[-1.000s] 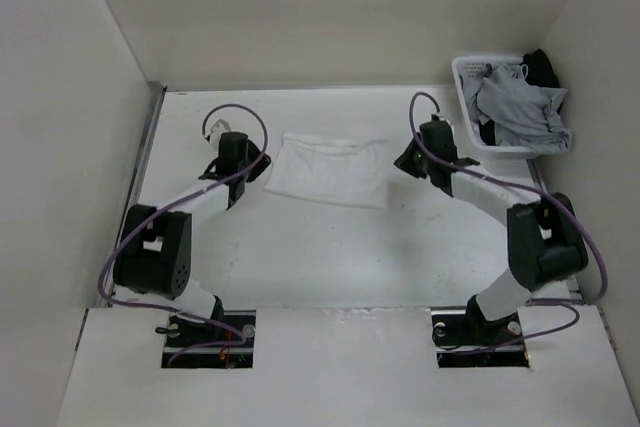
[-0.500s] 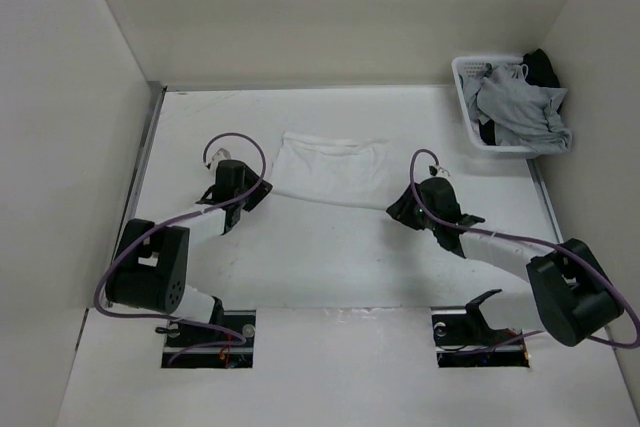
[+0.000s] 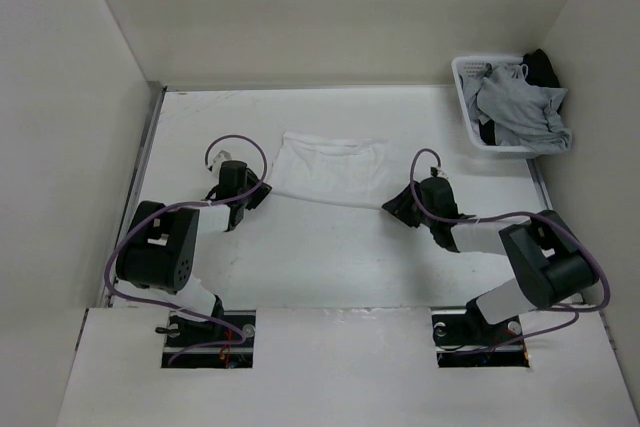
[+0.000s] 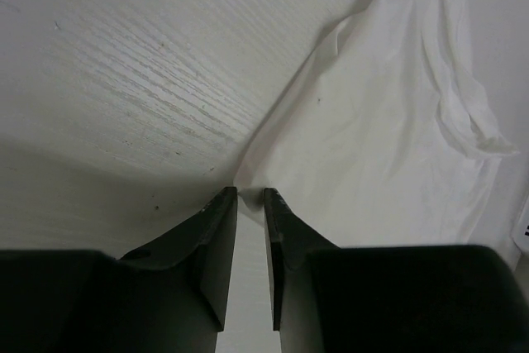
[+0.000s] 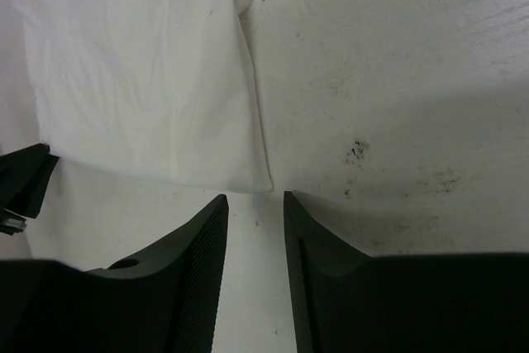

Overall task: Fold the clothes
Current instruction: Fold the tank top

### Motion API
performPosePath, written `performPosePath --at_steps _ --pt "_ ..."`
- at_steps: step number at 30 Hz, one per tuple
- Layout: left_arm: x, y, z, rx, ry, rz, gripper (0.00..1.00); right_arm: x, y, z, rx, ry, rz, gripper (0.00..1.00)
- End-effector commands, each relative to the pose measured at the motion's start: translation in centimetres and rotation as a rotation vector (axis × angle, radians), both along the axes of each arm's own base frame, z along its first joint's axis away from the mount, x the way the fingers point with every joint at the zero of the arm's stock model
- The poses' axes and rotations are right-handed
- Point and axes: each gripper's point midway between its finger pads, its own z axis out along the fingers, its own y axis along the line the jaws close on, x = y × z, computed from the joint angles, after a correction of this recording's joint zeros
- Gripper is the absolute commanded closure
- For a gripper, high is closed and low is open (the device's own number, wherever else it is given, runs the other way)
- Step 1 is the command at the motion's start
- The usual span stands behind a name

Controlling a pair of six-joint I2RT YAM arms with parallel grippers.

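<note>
On your table [image 3: 300, 257] the clothes [image 3: 330, 172] lie spread — left gripper [image 4: 250, 192] barely parted at one near corner, right gripper [image 5: 255, 196] wider at the other.

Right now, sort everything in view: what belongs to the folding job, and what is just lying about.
Belongs to the job:
- white top
- left gripper and right gripper, one at each of its near corners

Just lying about:
- basket
- grey garment in it
- black garment in it

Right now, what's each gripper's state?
Left gripper: open narrowly at a corner of the white top, holding nothing.
Right gripper: open, holding nothing.
</note>
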Motion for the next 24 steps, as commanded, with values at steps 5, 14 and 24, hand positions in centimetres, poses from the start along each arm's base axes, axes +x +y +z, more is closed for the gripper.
performPosePath --at_steps 5,14,24 --pt "0.7 0.1 0.3 0.002 -0.018 0.014 0.85 1.1 0.9 0.2 0.091 -0.017 0.002 0.68" --pt "1.2 -0.2 1.6 -0.013 -0.060 0.012 0.96 1.9 1.1 0.8 0.124 -0.034 -0.014 1.00" --pt "-6.6 0.4 14.5 -0.059 -0.307 -0.013 0.98 -5.3 1.0 12.8 0.008 -0.272 0.087 1.00"
